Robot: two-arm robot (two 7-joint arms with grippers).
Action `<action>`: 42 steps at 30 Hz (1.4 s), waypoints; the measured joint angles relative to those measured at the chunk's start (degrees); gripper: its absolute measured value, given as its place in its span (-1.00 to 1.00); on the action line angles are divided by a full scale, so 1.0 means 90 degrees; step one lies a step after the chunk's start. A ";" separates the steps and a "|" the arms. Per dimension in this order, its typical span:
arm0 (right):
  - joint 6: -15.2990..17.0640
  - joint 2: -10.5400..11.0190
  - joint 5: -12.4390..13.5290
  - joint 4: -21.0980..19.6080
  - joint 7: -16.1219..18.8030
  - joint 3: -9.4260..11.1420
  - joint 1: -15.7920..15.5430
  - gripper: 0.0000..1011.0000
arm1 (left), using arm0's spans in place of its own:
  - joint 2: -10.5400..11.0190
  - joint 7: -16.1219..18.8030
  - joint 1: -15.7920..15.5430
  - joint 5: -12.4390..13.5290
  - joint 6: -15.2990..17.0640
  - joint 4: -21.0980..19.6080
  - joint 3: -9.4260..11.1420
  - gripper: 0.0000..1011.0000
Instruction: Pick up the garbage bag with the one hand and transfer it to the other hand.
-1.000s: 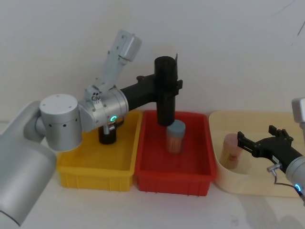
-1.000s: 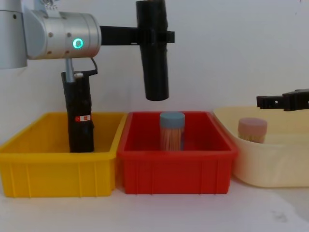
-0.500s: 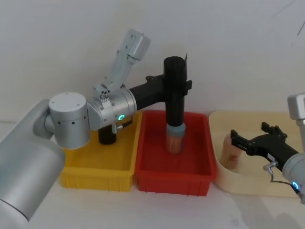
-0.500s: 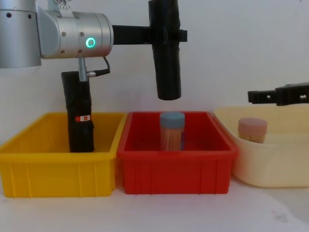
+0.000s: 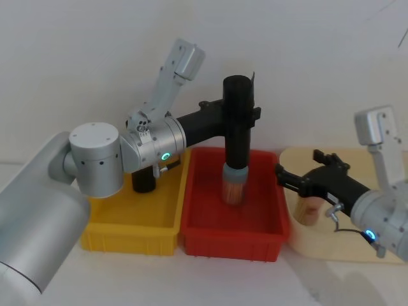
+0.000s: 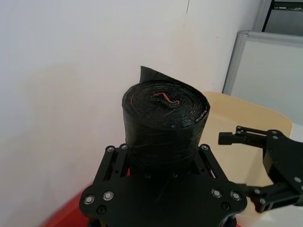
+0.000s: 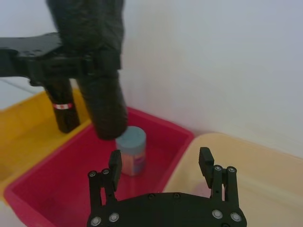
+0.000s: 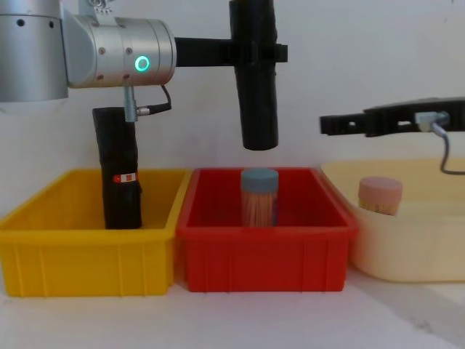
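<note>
The garbage bag (image 8: pixel 259 80) is held upright above the red bin (image 8: pixel 266 251) by the clamped left pincer (image 5: pixel 248 115). The right pincer (image 8: pixel 328 124) is spread open, empty, near it; a misaligned closure could knock the roll loose.

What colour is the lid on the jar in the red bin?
Grey-blue, on the jar standing in the red bin; the chest view shows it best.

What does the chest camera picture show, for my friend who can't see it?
The left gripper holds the garbage bag, a tall black roll, upright in the air above the red bin. The open right gripper reaches toward it from the right, not touching. A second black roll stands in the yellow bin.
</note>
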 joint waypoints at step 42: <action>-0.0382 -0.0908 0.0193 0.1905 0.0397 -0.0844 0.1427 0.99 | -0.0019 -0.0020 -0.0024 -0.0007 -0.0008 0.0038 0.0014 -0.07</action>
